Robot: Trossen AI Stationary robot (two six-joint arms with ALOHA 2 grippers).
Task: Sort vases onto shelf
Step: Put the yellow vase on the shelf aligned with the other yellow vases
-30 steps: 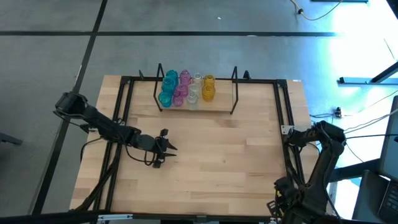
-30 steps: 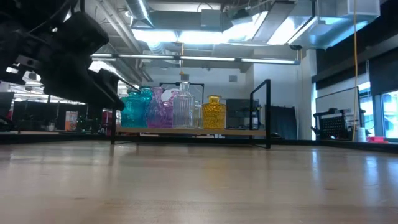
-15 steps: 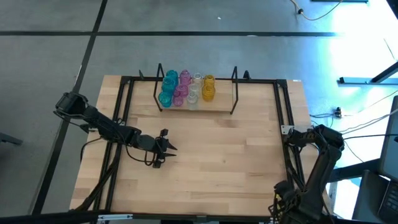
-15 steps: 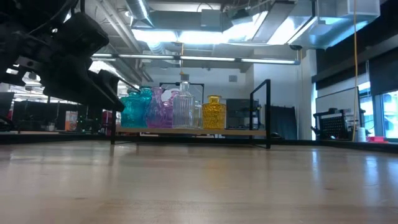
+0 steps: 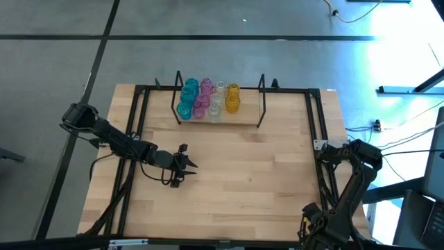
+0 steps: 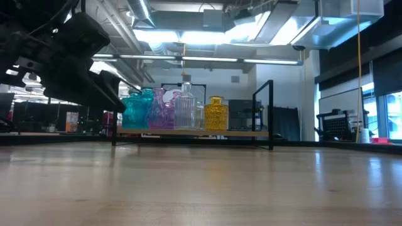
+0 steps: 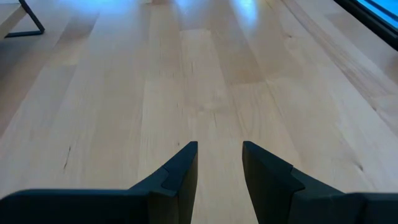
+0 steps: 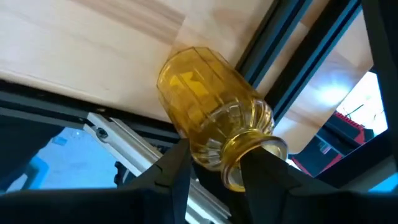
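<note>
1. Currently, your right gripper [image 8: 214, 165] reaches for a yellow vase [image 8: 208, 118] by its neck, over the table's [image 5: 243, 180] front-right corner.
2. Your left gripper [image 5: 189, 164] hovers over the table's left-middle, fingers [image 7: 180, 171] slightly apart, holding nothing.
3. You see the other vases [image 5: 205, 97] clustered from the shelf's [image 5: 239, 114] left end to past its middle at the far edge.
</note>
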